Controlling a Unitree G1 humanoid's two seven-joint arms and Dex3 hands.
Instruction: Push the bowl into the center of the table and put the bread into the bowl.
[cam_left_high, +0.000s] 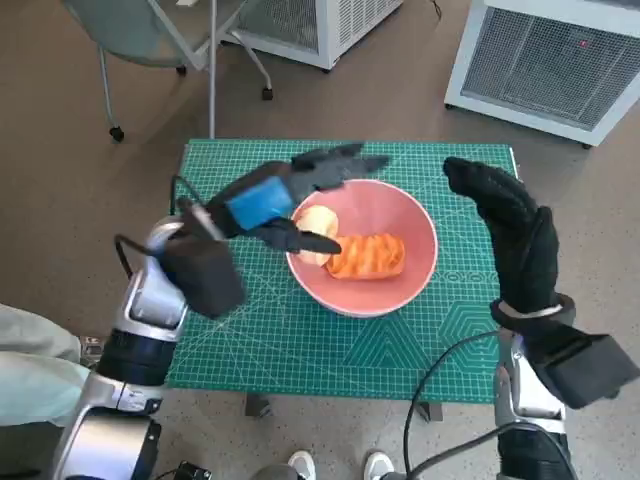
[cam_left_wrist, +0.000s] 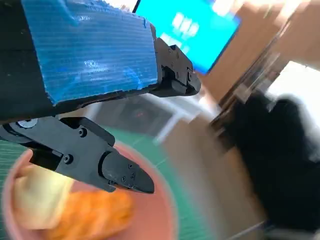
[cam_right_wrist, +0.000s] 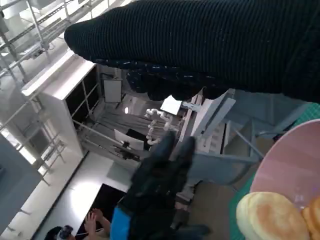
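Showing the bench (cam_left_high: 260, 340) from above: a small table covered with a green cutting mat, carrying one pink bowl (cam_left_high: 410, 262). Left to right:

Left hand (cam_left_high: 278, 203): black, blue tape across its back, hovering over the bowl's left rim with its fingers spread apart and grasping nothing. One finger points sideways over the pale bread (cam_left_high: 318, 232); the left wrist view confirms this fingertip is above the bowl's contents and apparently clear of them. The posture is judged to be that of a hand released after a drop.

Bowl: standing near the middle of the bench, slightly toward the far edge and right of centre, so the pushing step appears done. Inside lie the pale round bun against the left wall and, just beside it, an orange ridged pastry (cam_left_high: 367, 255); the two seem to touch. Both rest in the bowl, so the placing step also looks finished.

Right hand (cam_left_high: 515, 235): in a black knitted glove, raised by the bench's right edge, apart from the bowl, fingers extended and empty. It is judged to wait.
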